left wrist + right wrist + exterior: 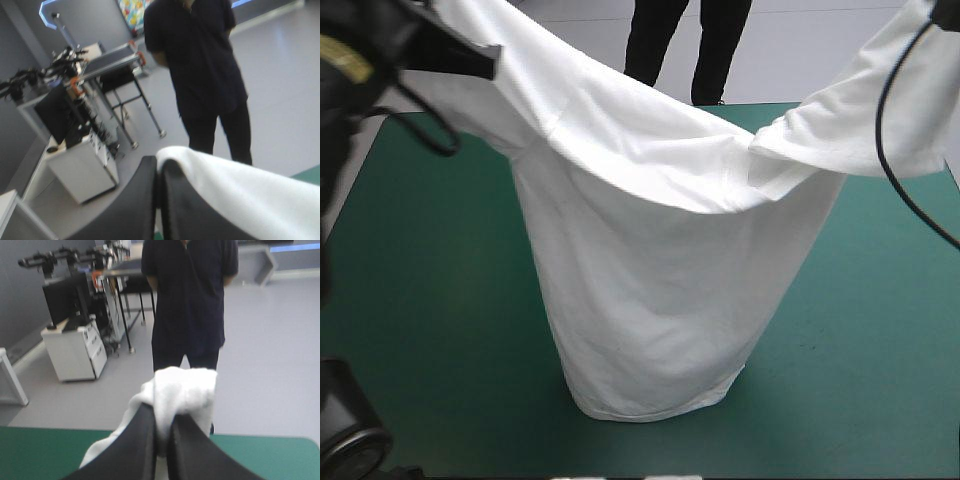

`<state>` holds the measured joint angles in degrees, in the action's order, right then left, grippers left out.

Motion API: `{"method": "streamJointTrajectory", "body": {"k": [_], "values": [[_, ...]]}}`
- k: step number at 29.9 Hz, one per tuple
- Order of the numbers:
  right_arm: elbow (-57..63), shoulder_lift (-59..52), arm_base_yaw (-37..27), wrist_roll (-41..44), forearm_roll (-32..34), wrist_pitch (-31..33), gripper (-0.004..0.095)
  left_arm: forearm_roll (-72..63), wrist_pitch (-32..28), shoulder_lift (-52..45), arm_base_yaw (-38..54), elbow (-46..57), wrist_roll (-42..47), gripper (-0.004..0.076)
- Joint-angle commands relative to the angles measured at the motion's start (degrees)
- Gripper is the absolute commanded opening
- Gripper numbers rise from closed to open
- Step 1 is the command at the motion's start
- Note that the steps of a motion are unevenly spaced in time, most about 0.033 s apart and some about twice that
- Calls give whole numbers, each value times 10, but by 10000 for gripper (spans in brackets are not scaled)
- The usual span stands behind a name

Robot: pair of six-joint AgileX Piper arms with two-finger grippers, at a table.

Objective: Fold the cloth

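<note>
The white T-shirt [650, 280] hangs in the air between both raised arms, its lower hem touching the teal-green table [430, 300] near the front middle. Its upper edge sags in a curve between the two holds. My left gripper [159, 172] is shut on the T-shirt, white cloth [240, 200] draping off beside its fingers. My right gripper [161, 422] is shut on the T-shirt too, a bunched wad of cloth [182, 387] pushing out past its fingertips. In the high view both grippers sit at the upper corners, mostly hidden by cloth and the picture's edge.
Bare teal-green cover lies on both sides of the hanging T-shirt. The table's far edge [260, 437] shows beneath the right gripper.
</note>
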<state>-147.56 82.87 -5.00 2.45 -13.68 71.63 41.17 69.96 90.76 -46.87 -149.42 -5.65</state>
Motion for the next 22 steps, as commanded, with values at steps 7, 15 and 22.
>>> {"method": "streamJointTrajectory", "body": {"k": [7,15,22], "values": [[52,118,-2,-5,-7,-19,-15,-193,-41,130,199,25,34,-22],[52,254,-2,-13,-62,-10,-15,-276,-44,228,279,25,30,-22],[52,347,-2,-17,-73,-9,-15,-308,-80,322,289,25,21,-22]]}}
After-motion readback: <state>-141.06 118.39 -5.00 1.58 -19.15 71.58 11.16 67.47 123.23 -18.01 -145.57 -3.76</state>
